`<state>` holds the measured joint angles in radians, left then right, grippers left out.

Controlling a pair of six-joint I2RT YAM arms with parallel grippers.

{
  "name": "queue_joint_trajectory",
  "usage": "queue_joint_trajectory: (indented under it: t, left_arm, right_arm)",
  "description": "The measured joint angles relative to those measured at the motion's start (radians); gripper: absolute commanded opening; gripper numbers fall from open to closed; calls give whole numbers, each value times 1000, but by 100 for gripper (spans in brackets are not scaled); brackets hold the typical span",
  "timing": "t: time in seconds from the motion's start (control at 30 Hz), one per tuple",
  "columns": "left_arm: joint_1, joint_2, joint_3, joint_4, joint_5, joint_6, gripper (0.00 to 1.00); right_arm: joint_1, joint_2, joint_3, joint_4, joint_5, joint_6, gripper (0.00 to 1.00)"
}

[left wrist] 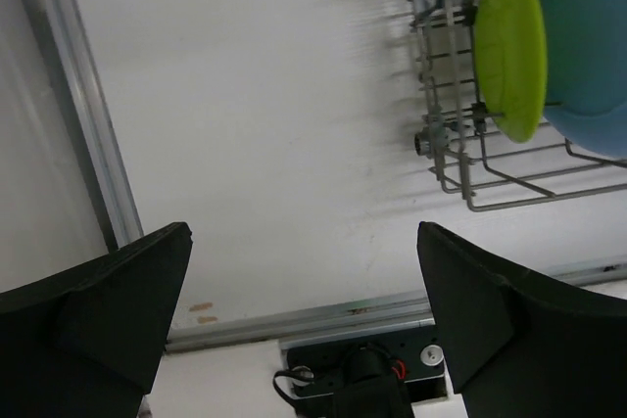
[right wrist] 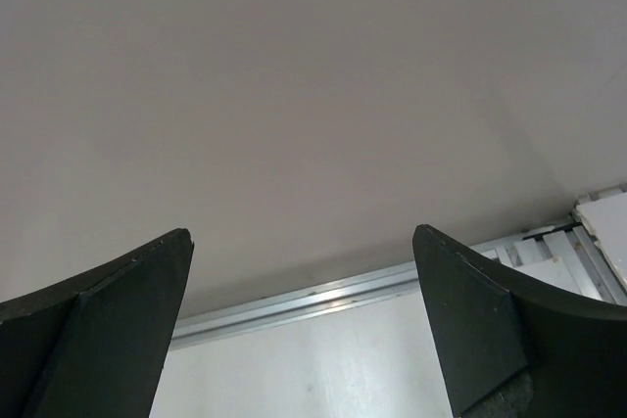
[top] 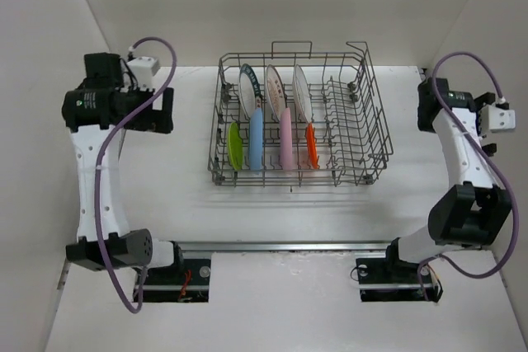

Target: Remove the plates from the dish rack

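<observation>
White counter (top: pixel 165 195), grey wire dish rack (top: pixel 356 125) parked mid-counter, with plates (top: pixel 285 139) standing upright in its tines: lime green, light blue, pink and orange up front, white patterned ones behind. Left end effector (left wrist: pixel 302 242) and right end effector (right wrist: pixel 302 242) are both spread wide, gripping nothing.

A robotics lab test cell. Plain white walls (top: pixel 289 6) box in a white table (top: pixel 181 195), with a left arm (top: pixel 92 179) and right arm (top: pixel 464 152) mounted by an aluminium rail (top: pixel 280 246).
</observation>
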<state>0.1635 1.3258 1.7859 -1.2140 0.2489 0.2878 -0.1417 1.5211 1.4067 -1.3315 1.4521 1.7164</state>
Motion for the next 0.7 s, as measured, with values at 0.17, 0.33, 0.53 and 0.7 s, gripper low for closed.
queue_joint_trajectory:
  t: [0.17,0.33,0.53,0.7]
  left_arm:
    - [-206,102,146,-59,-27,5,100]
    - [-461,169,197,-66,-73,-17,98]
    - [-643,373,210,-68,-242,-82,94]
    - [-645,514,210,-48,-339,-159,85]
  right_arm:
    - [66,-48,190,-3,13,-164,100]
    - [255,-86,253,212,-59,-677,100]
    - [282,-269,82,613,-566,-1139,100]
    - [281,-494,-80,879,-904,-1314,99]
